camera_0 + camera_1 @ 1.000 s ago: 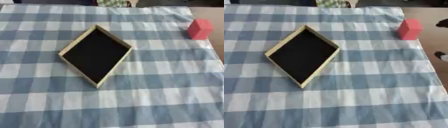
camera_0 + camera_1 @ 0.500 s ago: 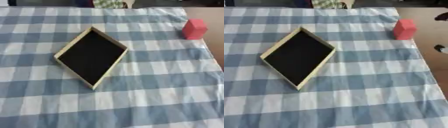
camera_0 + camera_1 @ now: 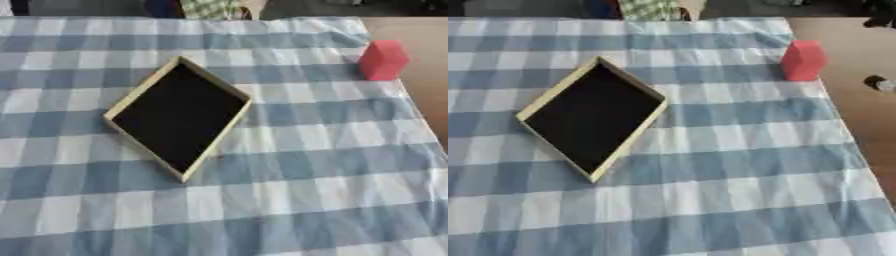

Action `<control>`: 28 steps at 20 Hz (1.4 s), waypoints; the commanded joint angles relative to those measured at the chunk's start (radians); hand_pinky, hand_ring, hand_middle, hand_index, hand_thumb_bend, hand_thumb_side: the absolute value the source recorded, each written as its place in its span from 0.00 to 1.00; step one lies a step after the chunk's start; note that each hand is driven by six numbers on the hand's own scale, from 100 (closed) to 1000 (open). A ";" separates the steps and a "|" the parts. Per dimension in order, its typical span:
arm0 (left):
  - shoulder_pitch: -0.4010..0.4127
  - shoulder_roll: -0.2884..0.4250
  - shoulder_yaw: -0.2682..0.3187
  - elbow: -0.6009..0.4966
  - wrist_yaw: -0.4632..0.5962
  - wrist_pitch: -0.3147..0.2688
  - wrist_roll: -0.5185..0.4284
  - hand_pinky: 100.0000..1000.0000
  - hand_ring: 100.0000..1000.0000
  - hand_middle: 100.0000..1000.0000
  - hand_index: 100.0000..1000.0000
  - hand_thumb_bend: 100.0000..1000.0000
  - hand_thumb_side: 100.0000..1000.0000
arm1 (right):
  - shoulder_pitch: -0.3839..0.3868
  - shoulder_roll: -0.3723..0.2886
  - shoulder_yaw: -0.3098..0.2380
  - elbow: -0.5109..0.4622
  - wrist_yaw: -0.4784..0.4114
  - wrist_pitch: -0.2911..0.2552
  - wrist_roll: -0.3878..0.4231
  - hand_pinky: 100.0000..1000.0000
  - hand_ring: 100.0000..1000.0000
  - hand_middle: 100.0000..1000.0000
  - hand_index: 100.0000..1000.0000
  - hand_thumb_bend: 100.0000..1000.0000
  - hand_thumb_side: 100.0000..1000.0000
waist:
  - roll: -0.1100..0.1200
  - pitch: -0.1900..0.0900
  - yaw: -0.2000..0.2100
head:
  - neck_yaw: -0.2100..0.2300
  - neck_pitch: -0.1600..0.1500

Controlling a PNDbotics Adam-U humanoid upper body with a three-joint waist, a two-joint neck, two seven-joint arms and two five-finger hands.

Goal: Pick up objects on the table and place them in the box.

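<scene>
Hands: I see my right hand's fingertips at the right edge of the right eye view, open and holding nothing; my left hand is out of view, so I cannot tell how far open it is or whether it holds anything.
Box (image 3: pixel 179 118): shallow, tan rim, black inside, turned corner-on, lying left of centre on the cloth.
Red block (image 3: pixel 382 60): upright at the cloth's far right edge, well apart from the box.
Tablecloth (image 3: pixel 306 175): blue-and-white check, covering the table.

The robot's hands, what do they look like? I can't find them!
Only the right hand's dark fingertips show, at the right edge of the right eye view; the left hand is out of view, so its look can't be told. The checked tablecloth, the empty box and a red block are visible too.
</scene>
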 commanded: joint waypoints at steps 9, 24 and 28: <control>-0.012 0.021 -0.006 -0.014 0.010 0.001 -0.014 0.80 0.82 0.74 0.65 0.01 0.81 | -0.086 -0.060 0.040 0.046 -0.009 -0.034 0.072 0.98 0.95 0.90 0.96 0.36 0.09 | 0.001 -0.015 0.010 | -0.017 -0.018; -0.015 0.019 -0.016 -0.014 0.017 0.003 -0.026 0.80 0.82 0.74 0.65 0.01 0.81 | -0.189 -0.034 0.084 0.088 -0.010 -0.042 0.145 0.97 0.95 0.93 1.00 0.39 0.00 | -0.001 -0.008 0.027 | -0.029 -0.020; -0.018 0.018 -0.017 -0.014 0.019 0.004 -0.029 0.80 0.82 0.74 0.65 0.01 0.81 | -0.216 -0.025 0.093 0.097 -0.014 -0.045 0.162 0.96 0.94 0.92 1.00 0.38 0.00 | -0.006 -0.004 0.031 | -0.031 -0.021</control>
